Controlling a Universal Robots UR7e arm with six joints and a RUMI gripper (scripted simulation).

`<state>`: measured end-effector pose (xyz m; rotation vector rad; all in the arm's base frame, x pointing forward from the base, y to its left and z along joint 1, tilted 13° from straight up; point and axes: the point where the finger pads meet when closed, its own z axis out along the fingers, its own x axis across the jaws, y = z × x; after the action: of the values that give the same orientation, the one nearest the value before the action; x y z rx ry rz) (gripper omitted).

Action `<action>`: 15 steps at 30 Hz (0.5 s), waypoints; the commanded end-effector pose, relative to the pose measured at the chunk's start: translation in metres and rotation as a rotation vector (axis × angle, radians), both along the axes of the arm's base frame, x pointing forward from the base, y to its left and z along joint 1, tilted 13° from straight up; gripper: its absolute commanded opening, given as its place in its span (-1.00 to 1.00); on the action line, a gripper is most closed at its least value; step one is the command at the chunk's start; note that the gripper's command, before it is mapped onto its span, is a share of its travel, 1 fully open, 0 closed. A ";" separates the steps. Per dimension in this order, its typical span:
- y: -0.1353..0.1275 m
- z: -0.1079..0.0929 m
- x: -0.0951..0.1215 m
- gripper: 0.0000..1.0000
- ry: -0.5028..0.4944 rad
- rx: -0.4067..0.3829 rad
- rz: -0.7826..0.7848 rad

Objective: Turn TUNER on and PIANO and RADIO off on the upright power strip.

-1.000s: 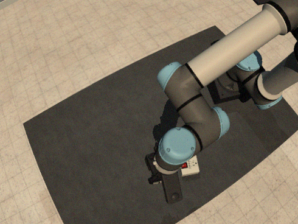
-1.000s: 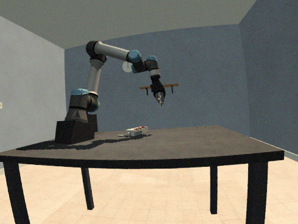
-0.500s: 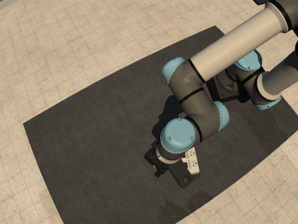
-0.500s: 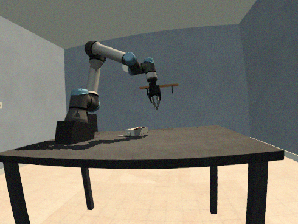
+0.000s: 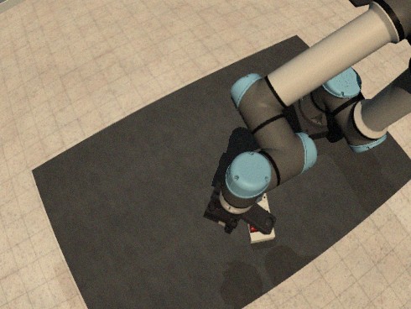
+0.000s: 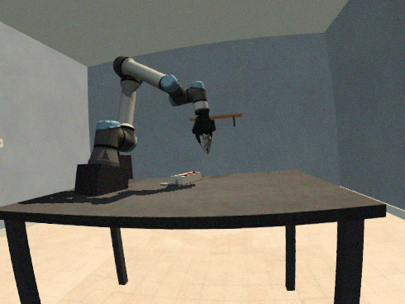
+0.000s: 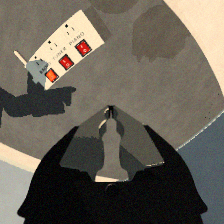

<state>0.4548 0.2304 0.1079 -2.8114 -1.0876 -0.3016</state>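
While the hand (image 6: 206, 145) hangs pinched together, empty, the power strip (image 7: 64, 51) lies face-up below; wall shelf (image 6: 223, 116) behind.

- We see a white, smooth plastic-looking power strip (image 7: 67, 47) with three glossy red rocker switches (image 7: 65, 62).
- We see it resting on a dark grey, matt table top (image 6: 248, 192) with a faintly mottled surface.
- We note the black matt gripper (image 6: 206, 145) ending in pale grey, metal-looking fingers.
- We see an arm of smooth light grey tubes (image 5: 331, 54) with satin light blue joint caps (image 5: 248, 174).
- We see a beige tiled floor (image 5: 84, 63), matt.
- We see a brown wooden-looking shelf board (image 6: 225, 116) on a matt blue wall (image 6: 281, 103).
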 end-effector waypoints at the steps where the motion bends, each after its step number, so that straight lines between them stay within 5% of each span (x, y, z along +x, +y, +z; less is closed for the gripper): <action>1: -0.008 -0.009 -0.010 -1.00 -0.024 -0.014 0.140; 15: -0.025 -0.028 -0.029 -1.00 -0.064 -0.053 0.406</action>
<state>0.4306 0.2103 0.0845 -2.6129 -1.5587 -0.3162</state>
